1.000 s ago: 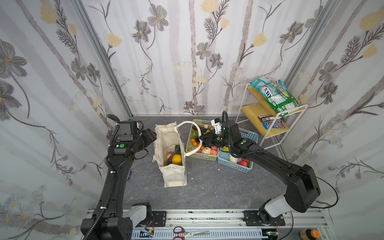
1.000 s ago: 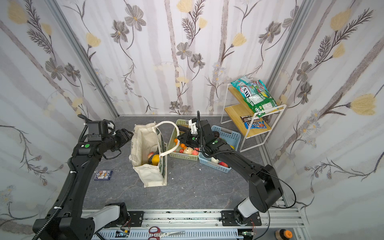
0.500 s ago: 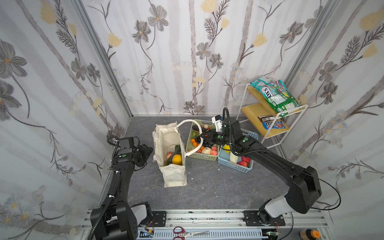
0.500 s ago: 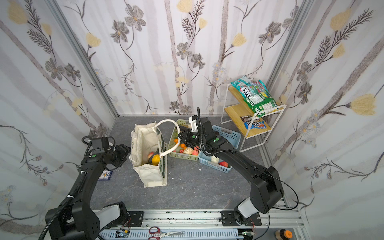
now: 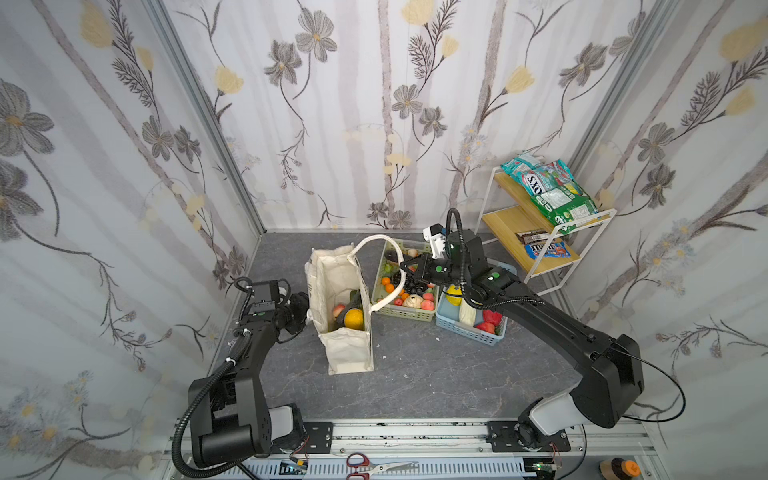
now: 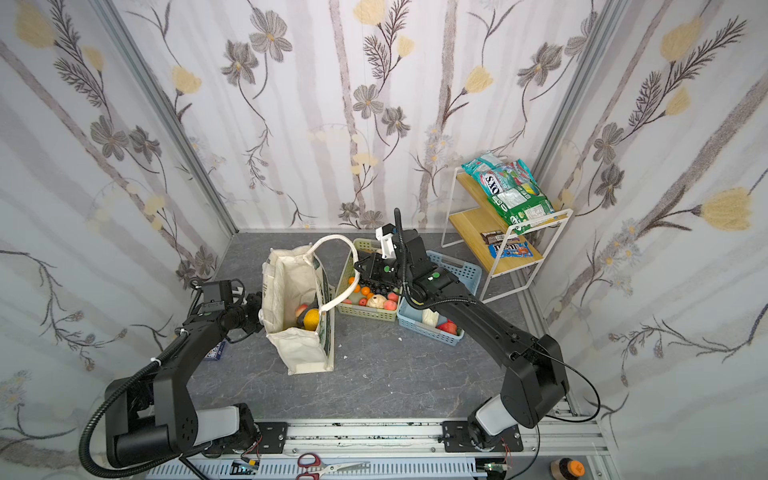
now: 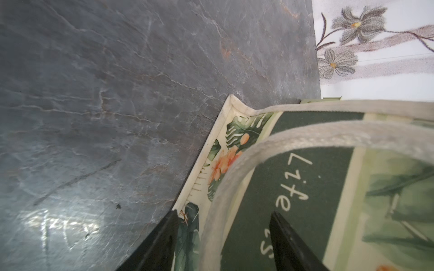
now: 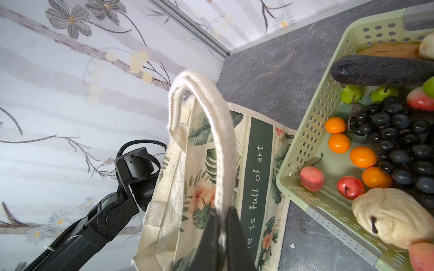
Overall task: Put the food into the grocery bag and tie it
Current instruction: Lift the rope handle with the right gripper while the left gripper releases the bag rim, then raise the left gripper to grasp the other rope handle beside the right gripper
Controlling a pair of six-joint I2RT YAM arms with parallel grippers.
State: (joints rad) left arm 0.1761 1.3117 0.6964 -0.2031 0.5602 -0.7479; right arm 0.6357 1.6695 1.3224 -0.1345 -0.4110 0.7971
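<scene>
The cream grocery bag [image 5: 340, 286] [image 6: 291, 291] stands open mid-floor, with an orange fruit [image 5: 353, 318] and other food inside. My right gripper [image 5: 402, 268] [image 8: 222, 208] is shut on the bag's right handle [image 8: 218, 131] and holds the loop up over the green basket. My left gripper [image 5: 305, 309] [image 7: 224, 212] is low against the bag's left side. It is open, its jaws standing either side of the other handle [image 7: 234, 169], in front of the dark green band [image 7: 317, 187]. More food, grapes [image 8: 399, 140] and oranges, lies in the basket.
A pale green basket [image 5: 405, 291] and a blue basket [image 5: 469, 320] of toy produce sit right of the bag. A white wire shelf [image 5: 540, 232] with snack packets [image 5: 552, 195] stands at the back right. Scissors [image 5: 374, 461] lie on the front rail. A small card [image 6: 216, 351] lies under the left arm.
My left arm dropped from beside the bag's top to low against its left side, and its jaws narrowed around the left handle. The right gripper kept its hold on the right handle.
</scene>
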